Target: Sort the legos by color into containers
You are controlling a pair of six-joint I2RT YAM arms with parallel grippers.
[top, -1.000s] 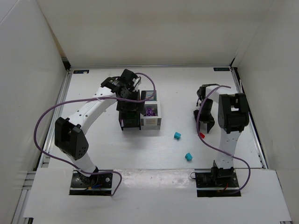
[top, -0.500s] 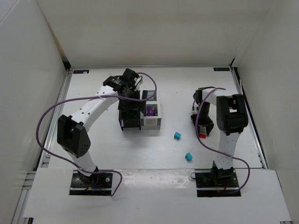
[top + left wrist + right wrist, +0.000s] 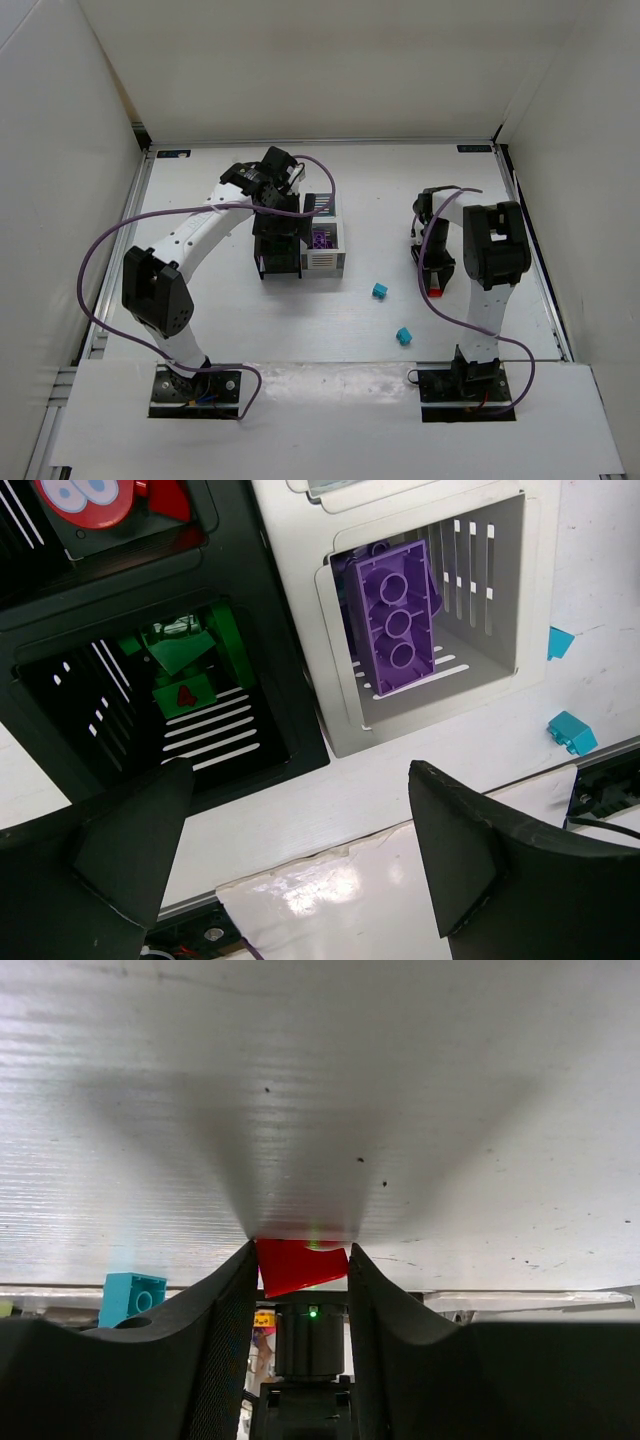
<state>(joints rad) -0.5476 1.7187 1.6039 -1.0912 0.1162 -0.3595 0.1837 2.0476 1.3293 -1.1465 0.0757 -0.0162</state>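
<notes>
A: What is the right gripper [image 3: 300, 1252] doing?

B: It is pinching a red brick [image 3: 302, 1268]. Both fingers are pressing on the brick's sides, and the brick is touching the table [image 3: 380, 200]. From above, this is happening on the 3 o'clock side of the table.

A: And the left gripper [image 3: 298, 780]?

B: It is hanging over the block of bins [image 3: 325, 262] on the 10 o'clock side. Its jaws are standing wide apart and are holding nothing.

A: What is lying in the bins?

B: A purple brick [image 3: 390, 615] is leaning in the white bin [image 3: 500, 570]. Green bricks [image 3: 185, 660] are lying in the black bin [image 3: 280, 680], at 9 o'clock from the white one.

A: Are other bricks lying loose?

B: Yes, two teal bricks. One teal brick [image 3: 380, 290] is sitting at 9 o'clock from the red brick, near it. The other teal brick [image 3: 403, 335] is sitting at about 7 o'clock from the red brick, closer to the arm bases.
</notes>
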